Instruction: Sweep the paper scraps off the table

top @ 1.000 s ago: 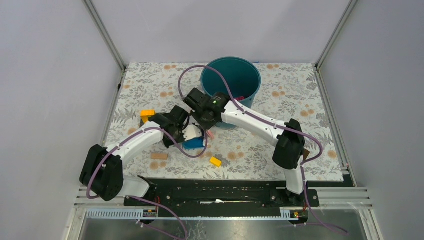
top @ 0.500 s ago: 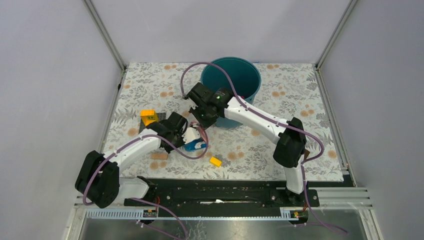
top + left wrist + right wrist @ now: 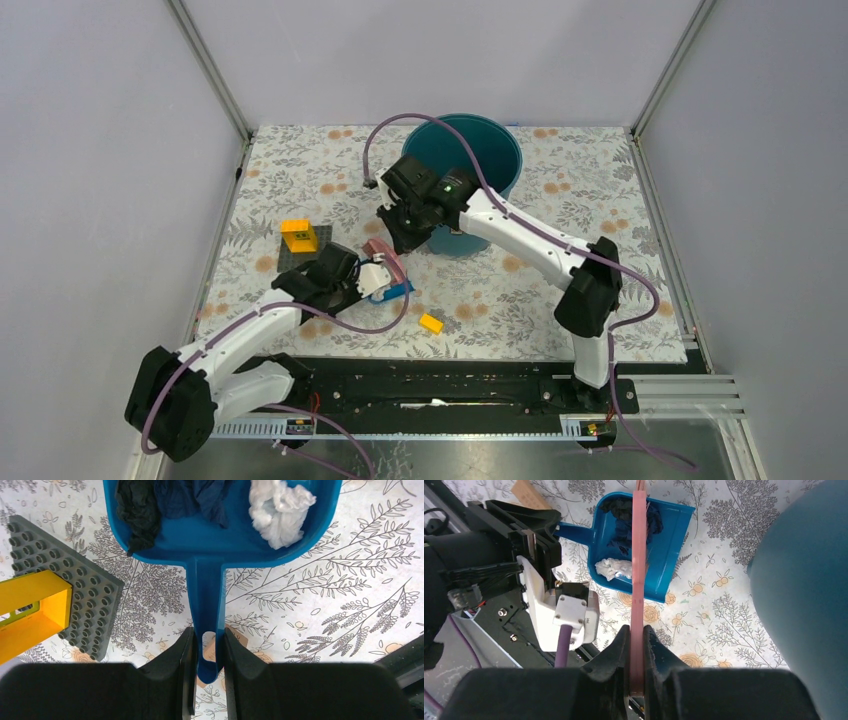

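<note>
Ahead of the left gripper (image 3: 208,647), clamped on the dustpan handle (image 3: 206,595), lie paper scraps (image 3: 280,512).

Bright, even, soft-shadowed, sharp

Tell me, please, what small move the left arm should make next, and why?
Probably raise the blue dustpan, kept level, toward the teal bucket. The left claw is shut on its handle, black, dark blue and white paper scraps already lie inside it, and the right claw grips the pink brush.
</note>
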Robot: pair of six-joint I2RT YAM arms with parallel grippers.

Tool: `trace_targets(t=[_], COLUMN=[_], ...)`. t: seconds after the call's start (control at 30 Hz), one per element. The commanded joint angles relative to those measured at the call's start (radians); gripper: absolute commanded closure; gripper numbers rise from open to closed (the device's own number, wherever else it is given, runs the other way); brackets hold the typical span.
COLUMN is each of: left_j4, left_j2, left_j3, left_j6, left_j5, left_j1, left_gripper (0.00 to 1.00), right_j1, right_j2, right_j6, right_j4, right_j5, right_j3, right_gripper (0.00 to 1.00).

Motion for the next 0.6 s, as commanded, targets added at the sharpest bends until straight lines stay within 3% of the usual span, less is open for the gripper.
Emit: trace_targets(t=[0.0, 0.2, 0.57], left_j4=[0.063, 0.069, 0.042], left_j2=[-0.069, -0.105, -0.126], left_j3=[-0.008, -0.007, 0.029], left_j6=[-0.035, -0.12, -0.123], left_j5=[-0.005, 0.005, 0.045], left_j1=[0.014, 0.088, 0.165], left_gripper=[1.0, 1.0, 1.0], right_j1=[0.003, 0.006, 0.005], right_j2=[-0.1, -0.139, -0.217], right_j6=[-0.007, -0.007, -0.007], right_j4=[0.023, 0.023, 0.023], right_j5=[-0.024, -0.024, -0.024], right_j3=[0.048, 0.078, 0.058], right_gripper=[1.0, 1.0, 1.0])
